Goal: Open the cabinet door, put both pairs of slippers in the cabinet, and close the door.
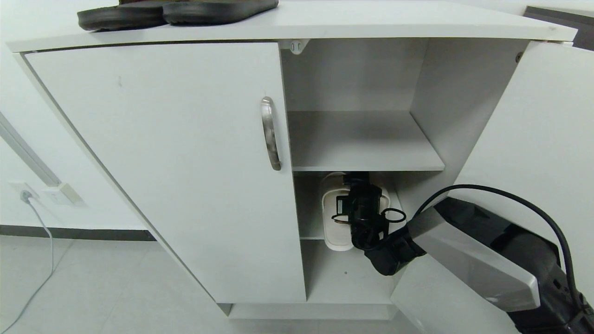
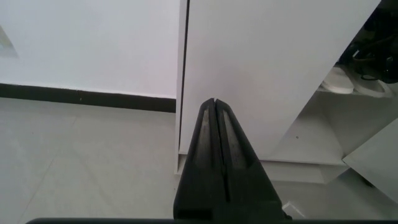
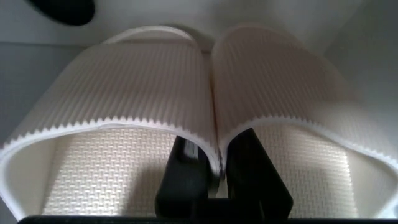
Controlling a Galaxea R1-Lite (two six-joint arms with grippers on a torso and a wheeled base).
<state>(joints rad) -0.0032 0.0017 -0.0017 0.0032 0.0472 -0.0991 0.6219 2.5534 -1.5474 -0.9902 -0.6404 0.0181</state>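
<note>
A pair of white slippers (image 1: 335, 220) (image 3: 143, 93) is inside the cabinet's middle compartment, heels at the shelf's front edge. My right gripper (image 1: 355, 185) (image 3: 214, 149) reaches in there, one finger inside each slipper, shut on their two touching inner walls. A pair of dark slippers (image 1: 176, 11) lies on the cabinet top (image 1: 371, 23) at the left. The right door (image 1: 533, 139) stands open; the left door (image 1: 162, 162) with its metal handle (image 1: 270, 133) is closed. My left gripper (image 2: 214, 102) is shut and empty, low in front of the cabinet (image 2: 267, 68), near the floor.
The upper shelf (image 1: 362, 144) behind the open door is bare. The cabinet's lower shelf (image 1: 343, 278) lies under the white slippers. A wall socket with a cable (image 1: 25, 195) is at the far left, above a tiled floor (image 2: 81, 162).
</note>
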